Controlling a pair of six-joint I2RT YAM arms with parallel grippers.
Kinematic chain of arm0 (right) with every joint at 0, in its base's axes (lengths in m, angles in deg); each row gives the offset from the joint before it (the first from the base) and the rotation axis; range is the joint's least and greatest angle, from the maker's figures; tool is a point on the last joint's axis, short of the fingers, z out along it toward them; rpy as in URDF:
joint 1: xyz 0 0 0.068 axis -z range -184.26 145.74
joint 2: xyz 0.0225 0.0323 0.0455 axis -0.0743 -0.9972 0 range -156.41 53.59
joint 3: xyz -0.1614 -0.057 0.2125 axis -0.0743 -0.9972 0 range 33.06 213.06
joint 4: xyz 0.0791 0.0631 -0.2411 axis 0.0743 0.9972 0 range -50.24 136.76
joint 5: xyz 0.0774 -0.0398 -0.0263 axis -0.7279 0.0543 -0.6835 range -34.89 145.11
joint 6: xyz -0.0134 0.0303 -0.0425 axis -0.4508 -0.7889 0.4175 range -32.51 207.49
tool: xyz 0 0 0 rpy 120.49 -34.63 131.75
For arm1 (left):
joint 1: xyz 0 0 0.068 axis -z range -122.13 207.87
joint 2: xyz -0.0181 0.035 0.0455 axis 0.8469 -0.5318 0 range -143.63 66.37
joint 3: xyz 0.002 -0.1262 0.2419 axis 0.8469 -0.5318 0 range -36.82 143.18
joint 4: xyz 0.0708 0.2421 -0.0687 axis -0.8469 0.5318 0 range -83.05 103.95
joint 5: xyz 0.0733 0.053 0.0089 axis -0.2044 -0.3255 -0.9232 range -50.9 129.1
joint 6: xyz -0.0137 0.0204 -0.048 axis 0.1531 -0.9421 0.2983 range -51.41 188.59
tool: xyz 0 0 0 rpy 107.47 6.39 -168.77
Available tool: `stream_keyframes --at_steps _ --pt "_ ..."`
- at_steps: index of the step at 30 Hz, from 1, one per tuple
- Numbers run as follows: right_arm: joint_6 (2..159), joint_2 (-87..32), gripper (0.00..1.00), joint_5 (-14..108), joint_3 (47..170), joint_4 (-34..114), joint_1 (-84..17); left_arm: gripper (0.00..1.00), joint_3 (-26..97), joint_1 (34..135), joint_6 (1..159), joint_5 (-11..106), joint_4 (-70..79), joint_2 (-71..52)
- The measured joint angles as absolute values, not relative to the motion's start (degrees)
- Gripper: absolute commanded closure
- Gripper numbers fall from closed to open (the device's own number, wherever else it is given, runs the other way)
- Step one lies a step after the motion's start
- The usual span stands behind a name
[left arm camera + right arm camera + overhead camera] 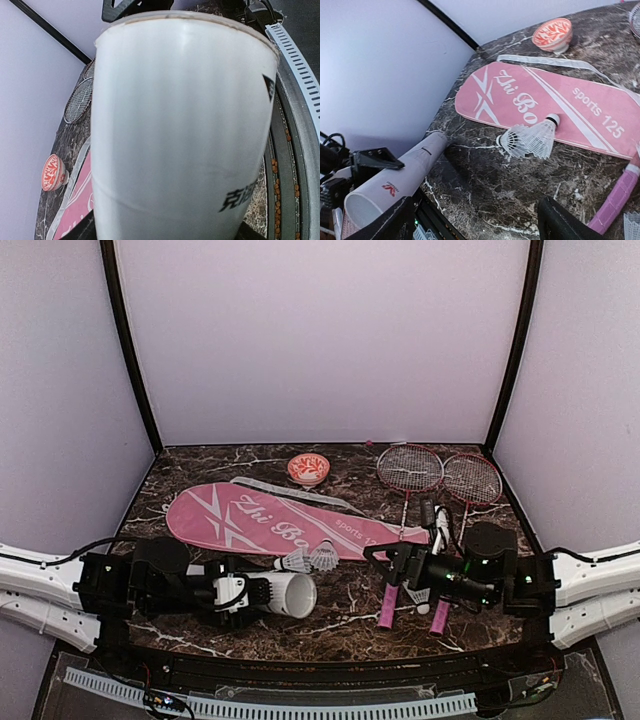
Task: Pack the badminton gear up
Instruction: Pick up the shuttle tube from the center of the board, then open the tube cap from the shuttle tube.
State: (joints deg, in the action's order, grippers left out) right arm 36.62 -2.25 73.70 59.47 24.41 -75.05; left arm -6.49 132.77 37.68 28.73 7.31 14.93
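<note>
My left gripper (256, 592) is shut on the long white tube (285, 594), which is held up over the table's front left with its open end facing right. The tube fills the left wrist view (185, 130). Two white shuttlecocks (309, 560) lie together just beyond the tube's mouth, at the edge of the pink "Zhi Bo" cover (260, 520). My right gripper (383, 570) is open and empty, right of those shuttlecocks (527, 140). Two red rackets (440, 475) lie at the back right, their pink handles (388, 605) under my right arm. Another shuttlecock (418, 597) lies between the handles.
A small red-and-white bowl (308, 469) stands at the back centre, beyond the cover. It also shows in the right wrist view (552, 34) and the left wrist view (52, 172). Pale lavender walls close the table on three sides. A slotted white rail (300, 705) runs along the front edge.
</note>
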Motion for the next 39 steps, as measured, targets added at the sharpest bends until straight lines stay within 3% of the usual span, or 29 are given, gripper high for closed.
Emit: stream_keyframes --at_steps 7,20,30,39 --pt "42.26 -4.19 0.23 64.78 60.96 21.79 -75.92 0.38 -7.63 132.77 36.72 27.0 5.04 12.53" --pt "42.09 -21.04 0.43 64.3 67.08 17.79 -81.04 0.37 -7.73 132.79 35.82 21.97 3.79 8.51" --pt "40.73 -26.03 0.74 62.42 70.25 14.9 -81.32 0.37 -7.73 132.77 35.34 21.05 3.84 8.51" --pt "40.25 -26.03 0.95 62.47 71.21 15.47 -81.69 0.37 -7.73 132.77 35.12 20.62 3.86 8.51"
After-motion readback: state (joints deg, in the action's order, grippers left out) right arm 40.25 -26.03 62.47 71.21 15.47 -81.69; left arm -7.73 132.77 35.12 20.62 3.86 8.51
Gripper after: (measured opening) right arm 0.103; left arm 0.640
